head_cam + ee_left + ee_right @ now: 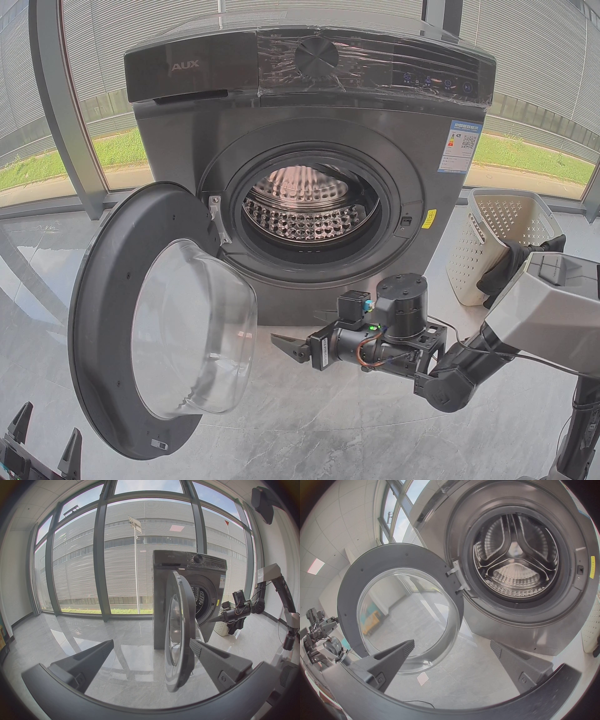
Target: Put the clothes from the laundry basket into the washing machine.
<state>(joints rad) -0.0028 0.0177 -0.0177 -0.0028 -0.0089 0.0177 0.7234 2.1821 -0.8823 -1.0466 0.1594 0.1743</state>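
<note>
The grey washing machine (300, 125) stands with its round door (156, 319) swung wide to the left. Its steel drum (306, 206) holds no clothes. A white laundry basket (506, 225) sits on the floor right of the machine, a black garment (503, 272) draped over its near rim. My right gripper (282, 344) hangs low before the machine, below the opening, pointing left. In the right wrist view it (451, 642) is open and empty, facing the door (400, 605) and drum (515, 555). My left gripper (50, 425) is open, low at the near left.
The open door (178, 630) juts out into the floor space between my two arms. Grey tiled floor (350, 419) spreads in front of the machine. Tall windows (125, 558) stand behind it.
</note>
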